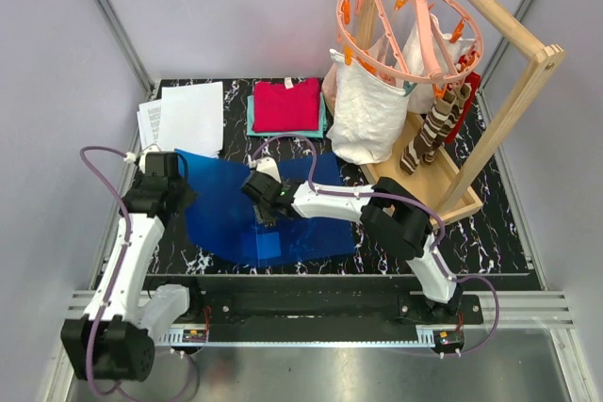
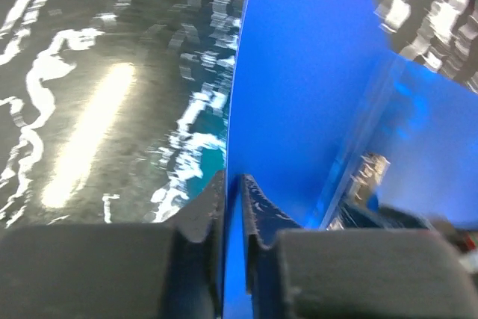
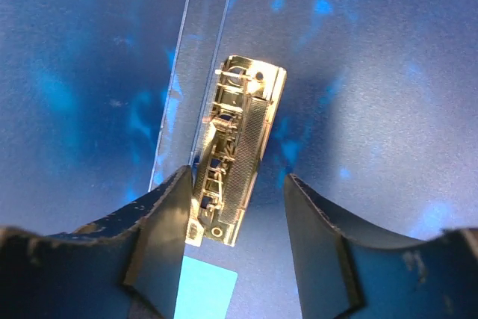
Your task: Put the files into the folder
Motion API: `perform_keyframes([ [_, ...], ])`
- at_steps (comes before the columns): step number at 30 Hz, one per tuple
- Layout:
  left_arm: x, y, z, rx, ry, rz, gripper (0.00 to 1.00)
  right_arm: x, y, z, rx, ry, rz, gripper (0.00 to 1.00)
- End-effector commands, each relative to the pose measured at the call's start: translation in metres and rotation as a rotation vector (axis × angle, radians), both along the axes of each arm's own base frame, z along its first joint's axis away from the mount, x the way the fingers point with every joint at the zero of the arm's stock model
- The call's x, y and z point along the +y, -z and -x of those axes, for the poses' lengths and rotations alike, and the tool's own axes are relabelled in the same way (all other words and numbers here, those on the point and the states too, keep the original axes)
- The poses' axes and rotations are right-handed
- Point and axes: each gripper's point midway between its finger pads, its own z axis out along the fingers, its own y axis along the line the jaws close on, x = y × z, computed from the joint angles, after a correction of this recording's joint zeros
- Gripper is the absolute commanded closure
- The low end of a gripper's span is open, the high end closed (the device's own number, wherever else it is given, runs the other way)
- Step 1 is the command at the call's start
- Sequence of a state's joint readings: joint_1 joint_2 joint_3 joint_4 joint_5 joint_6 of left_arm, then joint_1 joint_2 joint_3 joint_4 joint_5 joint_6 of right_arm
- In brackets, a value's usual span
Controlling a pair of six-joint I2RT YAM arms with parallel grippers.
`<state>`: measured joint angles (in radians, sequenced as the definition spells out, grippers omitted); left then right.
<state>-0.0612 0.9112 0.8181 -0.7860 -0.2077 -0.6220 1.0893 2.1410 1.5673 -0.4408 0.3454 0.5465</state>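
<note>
The blue folder lies open in the middle of the table, its left cover lifted. My left gripper is shut on that cover's edge; in the left wrist view the gripper pinches the thin blue sheet. My right gripper is open low over the folder's inside, its jaws either side of the metal spine clip, the left jaw close against it. The light-blue square label shows below the clip. The files lie stacked at the far left, apart from both grippers.
Folded red and teal clothes lie behind the folder. A white cloth bag hangs from a pink clip hanger on a wooden rack at the back right. The table's left edge runs beside the files.
</note>
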Motion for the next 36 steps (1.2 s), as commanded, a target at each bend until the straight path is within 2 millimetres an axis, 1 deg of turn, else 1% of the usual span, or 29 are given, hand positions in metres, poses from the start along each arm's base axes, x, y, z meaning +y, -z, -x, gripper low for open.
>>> perform_keyframes([
  [1, 0.047, 0.018, -0.013, 0.048, -0.171, -0.037, 0.65, 0.002, 0.019, -0.013, -0.013, -0.014, -0.009, 0.44],
  [2, 0.048, 0.023, -0.013, 0.069, -0.177, -0.006, 0.53, 0.002, 0.02, -0.013, -0.017, -0.015, -0.006, 0.44],
  [3, 0.062, 0.03, -0.012, 0.089, -0.235, 0.02, 0.4, 0.002, 0.021, -0.017, -0.03, -0.008, 0.001, 0.44],
  [4, 0.066, 0.032, -0.012, 0.092, -0.252, 0.039, 0.07, -0.001, 0.027, -0.019, -0.03, -0.003, 0.014, 0.43],
  [5, 0.07, 0.029, -0.015, 0.084, -0.265, 0.064, 0.01, -0.001, 0.029, -0.021, -0.033, 0.001, 0.02, 0.42],
  [6, 0.071, 0.03, -0.01, 0.132, -0.268, 0.064, 0.01, -0.002, 0.03, -0.023, -0.035, 0.003, 0.024, 0.42],
  [7, 0.077, 0.003, -0.019, 0.089, -0.285, 0.041, 0.01, -0.003, 0.034, -0.024, -0.036, 0.001, 0.034, 0.41],
  [8, 0.087, -0.009, -0.016, 0.084, -0.314, -0.019, 0.01, -0.005, 0.037, -0.024, -0.035, 0.0, 0.045, 0.4],
  [10, 0.092, -0.062, -0.02, -0.059, -0.299, -0.107, 0.01, -0.006, 0.036, -0.025, -0.042, -0.004, 0.056, 0.39],
  [11, 0.084, -0.088, -0.019, -0.143, -0.262, -0.128, 0.01, -0.007, 0.036, -0.026, -0.044, -0.005, 0.062, 0.38],
  [13, 0.06, -0.129, -0.025, -0.271, -0.157, -0.113, 0.01, -0.008, 0.035, -0.026, -0.048, -0.021, 0.07, 0.37],
  [14, 0.027, -0.142, -0.029, -0.323, -0.033, -0.044, 0.01, -0.009, 0.035, -0.025, -0.047, -0.025, 0.075, 0.36],
  [16, -0.014, -0.156, -0.037, -0.393, 0.103, 0.094, 0.02, -0.007, 0.032, -0.025, -0.042, -0.032, 0.063, 0.35],
  [17, -0.046, -0.16, -0.036, -0.412, 0.227, 0.219, 0.06, -0.007, 0.032, -0.024, -0.038, -0.036, 0.063, 0.35],
  [18, -0.064, -0.172, -0.042, -0.47, 0.287, 0.282, 0.16, -0.006, 0.033, -0.024, -0.033, -0.033, 0.059, 0.34],
  [19, -0.077, -0.163, -0.044, -0.461, 0.292, 0.37, 0.2, -0.005, 0.032, -0.024, -0.032, -0.03, 0.054, 0.34],
  [20, -0.095, -0.162, -0.045, -0.47, 0.344, 0.432, 0.23, -0.003, 0.032, -0.023, -0.028, -0.034, 0.049, 0.34],
  [21, -0.104, -0.173, -0.056, -0.541, 0.372, 0.471, 0.3, -0.002, 0.031, -0.023, -0.027, -0.031, 0.043, 0.34],
  [23, -0.121, -0.148, -0.066, -0.478, 0.364, 0.584, 0.34, -0.002, 0.033, -0.023, -0.019, -0.026, 0.039, 0.34],
  [24, -0.121, -0.139, -0.072, -0.46, 0.344, 0.584, 0.38, -0.002, 0.034, -0.021, -0.009, -0.026, 0.035, 0.34],
  [25, -0.117, -0.117, -0.075, -0.41, 0.302, 0.576, 0.47, -0.002, 0.034, -0.02, 0.003, -0.015, 0.023, 0.34],
  [27, -0.099, -0.079, -0.084, -0.335, 0.203, 0.53, 0.58, -0.007, 0.038, -0.018, 0.047, -0.004, 0.004, 0.34],
  [28, -0.09, -0.049, -0.081, -0.273, 0.156, 0.506, 0.64, -0.008, 0.036, -0.018, 0.056, 0.014, -0.013, 0.34],
  [29, -0.077, -0.025, -0.082, -0.222, 0.092, 0.493, 0.65, -0.012, 0.041, -0.016, 0.068, 0.015, -0.013, 0.34],
  [30, -0.072, -0.011, -0.083, -0.204, 0.075, 0.483, 0.66, -0.015, 0.038, -0.019, 0.068, 0.025, -0.021, 0.34],
  [32, -0.061, 0.035, -0.077, -0.09, 0.025, 0.456, 0.7, -0.016, 0.04, -0.017, 0.085, 0.019, -0.039, 0.33],
  [33, -0.063, 0.043, -0.076, -0.066, 0.038, 0.454, 0.73, -0.018, 0.038, -0.021, 0.094, 0.031, -0.062, 0.32],
  [34, -0.053, 0.048, -0.08, -0.061, 0.017, 0.431, 0.74, -0.018, 0.039, -0.022, 0.109, 0.035, -0.082, 0.32],
  [36, -0.031, 0.07, -0.087, -0.035, -0.026, 0.312, 0.75, -0.015, 0.041, -0.019, 0.166, 0.026, -0.141, 0.31],
])
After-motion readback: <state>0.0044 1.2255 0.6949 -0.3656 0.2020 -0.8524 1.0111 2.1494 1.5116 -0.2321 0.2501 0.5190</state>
